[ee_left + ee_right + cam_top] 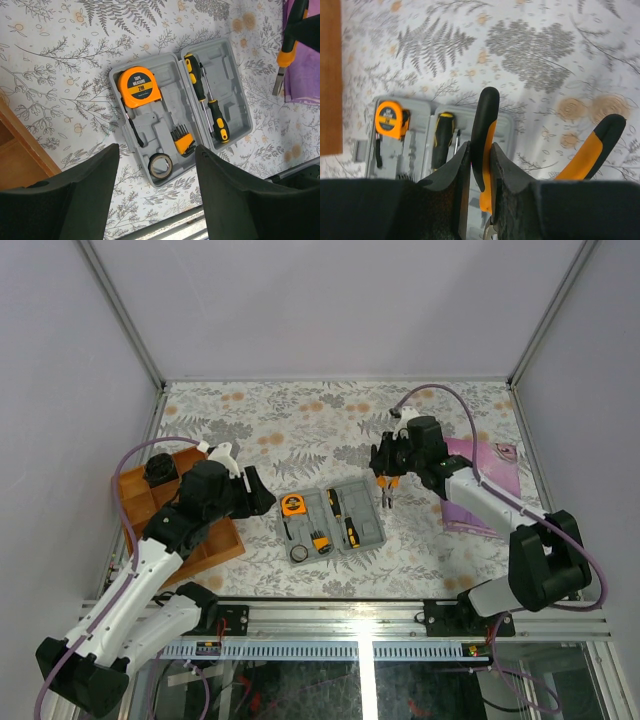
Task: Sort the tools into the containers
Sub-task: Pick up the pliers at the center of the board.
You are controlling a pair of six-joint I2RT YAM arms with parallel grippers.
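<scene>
The grey case (370, 527) lies open on the floral table. Its left half holds the orange tape measure (141, 87), the bit set (184, 140) and the black tape ring (161, 165). Two black-and-yellow screwdrivers (195, 77) lie in the right half. My right gripper (480, 147) is shut on one handle of the orange-and-black pliers (485, 120), which hang nose down above the case's right edge (386, 492). The other handle (592, 145) splays to the right. My left gripper (157, 150) hovers open and empty just left of the case's far left corner.
A wooden compartment tray (165, 508) sits at the left under my left arm. A purple cloth (482, 475) lies at the right beneath my right arm. The metal frame rail (350, 615) runs along the near edge.
</scene>
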